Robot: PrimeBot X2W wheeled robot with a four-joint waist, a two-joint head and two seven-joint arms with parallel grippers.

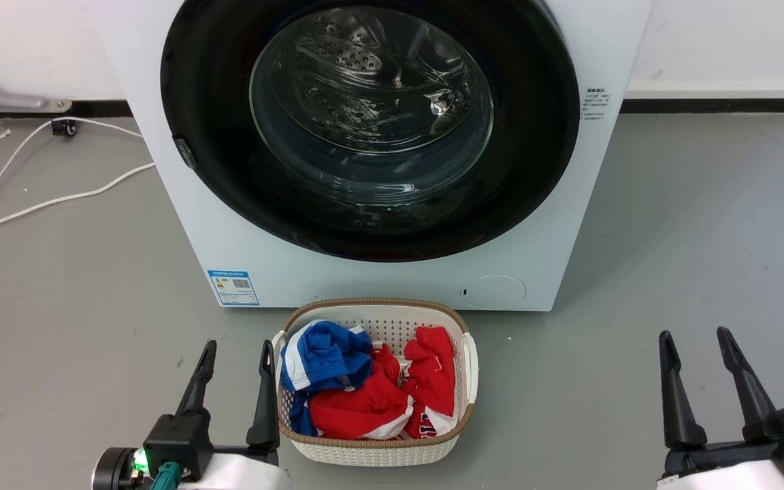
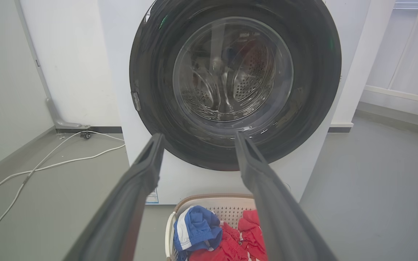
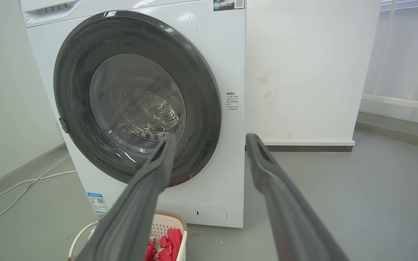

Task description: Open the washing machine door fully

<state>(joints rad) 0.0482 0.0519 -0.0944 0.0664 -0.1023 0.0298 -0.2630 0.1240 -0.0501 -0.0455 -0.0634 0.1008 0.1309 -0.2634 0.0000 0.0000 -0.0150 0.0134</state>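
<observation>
The door [image 1: 371, 122] is shut, flush against the front of the machine [image 1: 242, 258], its glass bowl showing the steel drum behind. Both sets of jaws hang low and well back from it, the left jaws spread apart and holding nothing, the right jaws the same. So nothing has begun yet, by my reckoning.

A small tab [image 1: 184, 151] on the door's left edge looks like the place to pull; I would guess the hinge is opposite. The black ring is glossy and gives little else to hook, so a finger set anywhere else may slide off, or pull against the hinge side to no effect.

The basket [image 1: 471, 361] of clothes [image 1: 365, 398] stands just before the machine, right beside the left jaws. An arm going forward and up from there could clip its rim and shove it. The cable [image 1: 58, 201] on the floor to the left could catch a wheel if the robot rolls that way. Stopping the swing early would leave the door only ajar.
</observation>
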